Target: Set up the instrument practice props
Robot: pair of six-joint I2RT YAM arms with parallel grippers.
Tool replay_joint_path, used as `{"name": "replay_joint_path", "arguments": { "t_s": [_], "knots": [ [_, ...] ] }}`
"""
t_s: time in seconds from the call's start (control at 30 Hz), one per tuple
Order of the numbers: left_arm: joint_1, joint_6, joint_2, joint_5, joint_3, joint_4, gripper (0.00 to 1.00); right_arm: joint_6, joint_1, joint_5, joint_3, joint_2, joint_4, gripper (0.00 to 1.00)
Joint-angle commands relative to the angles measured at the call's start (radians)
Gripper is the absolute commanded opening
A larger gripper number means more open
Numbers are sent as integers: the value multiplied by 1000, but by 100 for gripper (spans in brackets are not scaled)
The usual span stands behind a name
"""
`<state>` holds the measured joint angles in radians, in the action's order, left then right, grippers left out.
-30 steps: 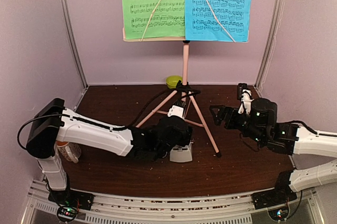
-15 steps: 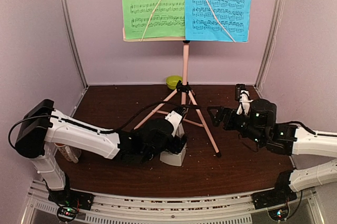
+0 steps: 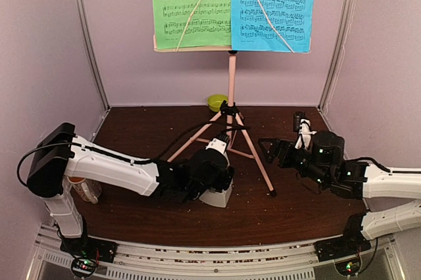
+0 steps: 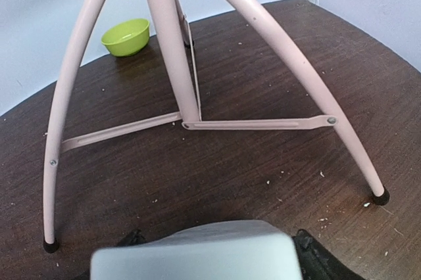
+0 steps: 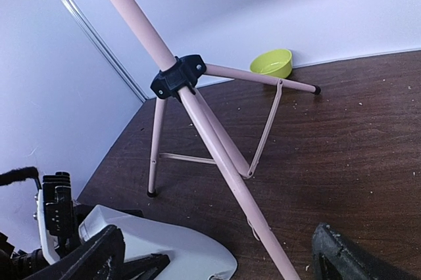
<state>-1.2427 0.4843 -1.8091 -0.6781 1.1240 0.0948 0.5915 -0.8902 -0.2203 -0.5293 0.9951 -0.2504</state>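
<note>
The pink music stand (image 3: 231, 79) stands at the table's back middle. A green music sheet (image 3: 191, 4) and a blue music sheet (image 3: 273, 7) sit side by side on its desk. My left gripper (image 3: 216, 185) is shut on the small pale metronome (image 3: 218, 194), which rests on the table in front of the tripod legs. In the left wrist view the metronome (image 4: 197, 254) fills the gap between the black fingertips (image 4: 309, 248). My right gripper (image 3: 283, 137) is open and empty, right of the stand's right leg (image 5: 230, 168). The metronome also shows in the right wrist view (image 5: 171, 247).
A lime-green bowl (image 3: 216, 102) sits at the back wall behind the stand; it also shows in the left wrist view (image 4: 125, 35) and the right wrist view (image 5: 271, 63). A mug with orange inside (image 3: 82, 186) is half hidden behind the left arm at the near left.
My left gripper has shifted the metronome a little to the left along the table. My right gripper has drifted slightly left and stayed open.
</note>
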Motion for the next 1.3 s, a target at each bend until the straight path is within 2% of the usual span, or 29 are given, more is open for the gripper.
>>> {"name": "replay_joint_path", "arguments": {
  "t_s": [0.0,0.23,0.47,0.67,0.8,1.0,1.27],
  "knots": [
    [5,56,-4,-58,18,-29,70,17,5,19,24,4,-53,100],
    [4,5,119,-80,-68,151,49,-44,1,72,98,33,-161,100],
    [-6,-186,255,-53,-182,417,37,-152,-27,154,215,30,-385,94],
    [-14,-367,314,-27,-197,531,31,-228,-70,230,176,107,-409,85],
    [-17,-425,339,2,-194,558,30,-268,-94,260,128,159,-394,78],
    [-22,-451,365,67,-206,586,29,-325,-102,277,67,197,-340,69],
    [-33,-471,386,102,-229,634,26,-323,-103,281,14,248,-300,56]
  ]
}}
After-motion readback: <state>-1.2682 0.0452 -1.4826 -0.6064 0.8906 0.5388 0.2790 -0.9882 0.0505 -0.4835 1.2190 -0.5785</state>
